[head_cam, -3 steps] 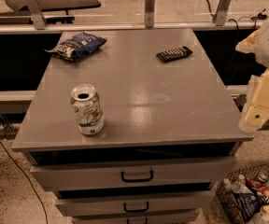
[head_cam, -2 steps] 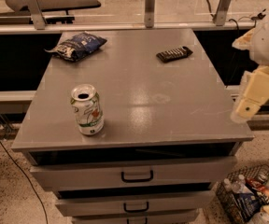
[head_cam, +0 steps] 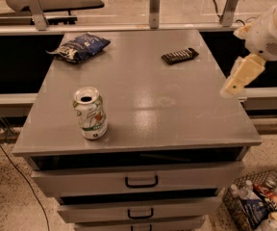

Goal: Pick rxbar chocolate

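Observation:
The rxbar chocolate (head_cam: 180,56) is a slim black bar with pale lettering, lying flat on the far right part of the grey cabinet top (head_cam: 143,105). The gripper (head_cam: 235,83) hangs from the white arm at the right edge of the view, above the cabinet's right edge. It is to the right of the bar and nearer the front, and it touches nothing.
A dark blue chip bag (head_cam: 79,46) lies at the far left of the top. A white and green soda can (head_cam: 90,112) stands upright near the front left. Drawers (head_cam: 141,181) sit below. A wire basket of goods (head_cam: 256,203) stands on the floor at the lower right.
The gripper and arm have moved left, from beyond the cabinet's right side to above its right edge. The bar, can and bag have not moved.

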Action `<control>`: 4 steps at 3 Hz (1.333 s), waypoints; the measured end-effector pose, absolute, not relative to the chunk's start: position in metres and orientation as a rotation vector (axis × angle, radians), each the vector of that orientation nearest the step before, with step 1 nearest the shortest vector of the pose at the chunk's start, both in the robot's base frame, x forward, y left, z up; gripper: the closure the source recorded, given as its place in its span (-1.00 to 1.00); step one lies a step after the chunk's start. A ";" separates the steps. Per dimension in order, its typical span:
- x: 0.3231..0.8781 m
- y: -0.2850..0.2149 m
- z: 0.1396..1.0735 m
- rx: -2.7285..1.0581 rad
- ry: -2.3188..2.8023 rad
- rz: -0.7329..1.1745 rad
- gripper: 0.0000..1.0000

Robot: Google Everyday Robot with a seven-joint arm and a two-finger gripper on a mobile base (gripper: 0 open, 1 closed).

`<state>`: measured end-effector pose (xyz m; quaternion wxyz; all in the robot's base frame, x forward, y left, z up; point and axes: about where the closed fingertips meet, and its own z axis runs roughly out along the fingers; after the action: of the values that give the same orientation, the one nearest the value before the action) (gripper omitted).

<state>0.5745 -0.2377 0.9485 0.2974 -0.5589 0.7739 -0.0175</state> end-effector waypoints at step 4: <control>0.779 -0.220 0.869 -0.963 1.970 0.114 -1.00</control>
<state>0.7789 -0.2197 0.8690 0.4554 -0.3904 0.7988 0.0461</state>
